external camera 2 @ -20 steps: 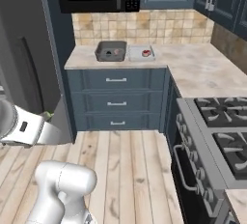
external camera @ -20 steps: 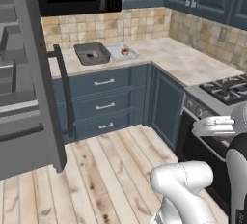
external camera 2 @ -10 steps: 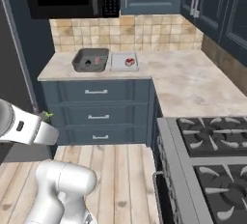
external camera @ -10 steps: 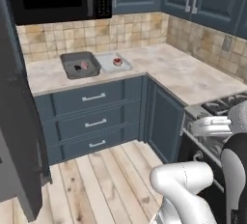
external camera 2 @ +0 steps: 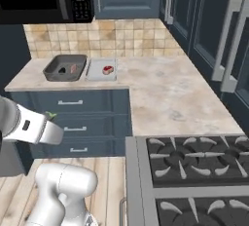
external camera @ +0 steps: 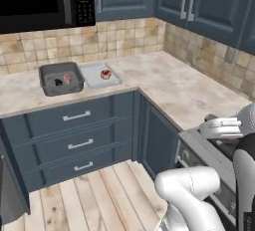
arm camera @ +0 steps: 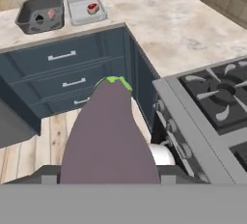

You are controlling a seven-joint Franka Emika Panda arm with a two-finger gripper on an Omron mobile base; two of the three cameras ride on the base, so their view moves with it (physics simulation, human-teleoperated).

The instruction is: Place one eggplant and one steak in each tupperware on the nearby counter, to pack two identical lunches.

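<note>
In the hand view my gripper (arm camera: 110, 174) is shut on a purple eggplant (arm camera: 108, 136) with a green cap, which hides the fingertips. It hangs over the wood floor in front of the drawers, well short of the tupperware. The eggplant's green cap (external camera 2: 50, 115) pokes out beside my hand in the right base view. On the beige counter (external camera: 164, 83) stand the dark grey tub (external camera: 46, 86) and, to its right, the pale grey tray (external camera: 94, 80). Inside the tub lie a dark eggplant (external camera: 58, 81) and a pink steak (external camera: 66, 77). A red steak (external camera: 105, 73) lies in the tray.
Blue-grey drawers (external camera: 74, 135) with silver handles sit under the counter. The counter turns a corner toward a gas stove (external camera 2: 194, 161) on the right. A black microwave (external camera: 40, 1) and blue upper cabinets (external camera: 199, 1) hang above. Wood floor (external camera: 84, 195) lies in front of the drawers.
The whole picture has shifted as the base moved: the dark appliance at the left edge has slid out of view and the counter corner and stove have come closer. The eggplant stays in my gripper.
</note>
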